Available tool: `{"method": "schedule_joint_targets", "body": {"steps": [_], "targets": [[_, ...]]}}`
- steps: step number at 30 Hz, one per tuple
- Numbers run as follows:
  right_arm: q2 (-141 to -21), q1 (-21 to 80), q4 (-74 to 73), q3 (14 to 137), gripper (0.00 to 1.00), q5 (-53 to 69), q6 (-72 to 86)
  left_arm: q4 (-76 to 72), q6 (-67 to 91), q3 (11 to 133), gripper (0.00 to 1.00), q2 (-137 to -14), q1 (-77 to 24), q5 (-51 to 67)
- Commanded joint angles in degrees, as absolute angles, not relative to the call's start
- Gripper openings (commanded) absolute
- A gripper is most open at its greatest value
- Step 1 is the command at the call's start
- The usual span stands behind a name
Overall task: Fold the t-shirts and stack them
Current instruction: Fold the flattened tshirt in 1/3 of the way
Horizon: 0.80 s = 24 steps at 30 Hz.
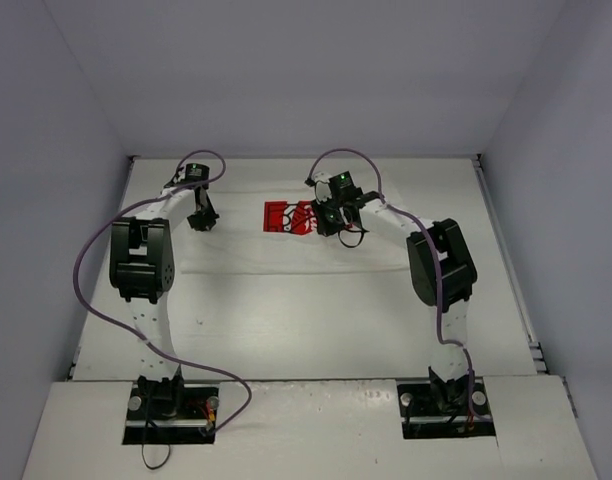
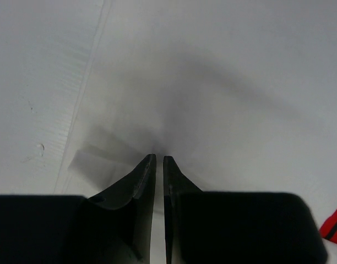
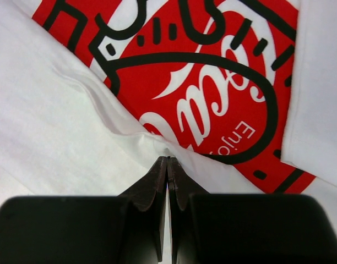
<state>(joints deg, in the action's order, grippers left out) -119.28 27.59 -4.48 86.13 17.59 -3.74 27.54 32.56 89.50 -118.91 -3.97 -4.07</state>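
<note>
The white t-shirt (image 1: 256, 250) lies spread flat across the far half of the table, its red graphic (image 1: 286, 217) facing up. My left gripper (image 1: 202, 220) is down on the shirt's left part. In the left wrist view its tips (image 2: 159, 158) are shut to a thin slit on white cloth (image 2: 212, 99) that creases toward them. My right gripper (image 1: 329, 222) is at the graphic's near edge. Seen from the right wrist, it (image 3: 167, 159) is shut on a raised ridge of the t-shirt (image 3: 58, 126) beside the red print (image 3: 201, 82).
Pale walls (image 1: 46, 150) close in the table on the left, back and right. Purple cables (image 1: 96, 250) loop off both arms. The arm bases (image 1: 171, 395) stand on the near edge, with bare table (image 1: 306, 330) between them and the shirt.
</note>
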Motion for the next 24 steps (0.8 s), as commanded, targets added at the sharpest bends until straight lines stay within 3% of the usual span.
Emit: {"method": "schedule_joint_targets", "body": {"steps": [1, 6, 11, 13, 17, 21, 24], "targets": [[-119.1, 26.5, -2.2, 87.9, 0.0, 17.5, -2.8, 24.4, 30.4, 93.8, 0.07, -119.4, -2.7, -5.1], [-121.8, 25.8, -2.2, 91.7, 0.0, 16.0, -2.2, 22.8, 29.5, 94.9, 0.09, -115.0, -1.9, -4.5], [-123.6, 25.7, -2.4, 95.8, 0.0, 16.3, -1.7, 22.8, 29.2, 90.5, 0.31, -105.3, -2.1, -5.0], [-123.4, 25.9, -2.3, 96.5, 0.01, 17.3, -1.7, 22.9, 29.7, 86.6, 0.33, -102.7, -2.1, -5.1], [-121.2, 26.4, -2.2, 97.2, 0.05, 19.4, -1.1, 21.6, 31.0, 79.8, 0.25, -101.4, -2.5, -4.8], [-116.2, 26.2, -2.2, 95.5, 0.18, 16.8, -0.3, 21.6, 30.6, 79.8, 0.17, -104.3, -2.4, -5.3], [-112.7, 25.1, -2.2, 92.6, 0.21, 13.8, 0.8, 22.1, 30.3, 81.2, 0.14, -106.2, -2.3, -5.5]]}}
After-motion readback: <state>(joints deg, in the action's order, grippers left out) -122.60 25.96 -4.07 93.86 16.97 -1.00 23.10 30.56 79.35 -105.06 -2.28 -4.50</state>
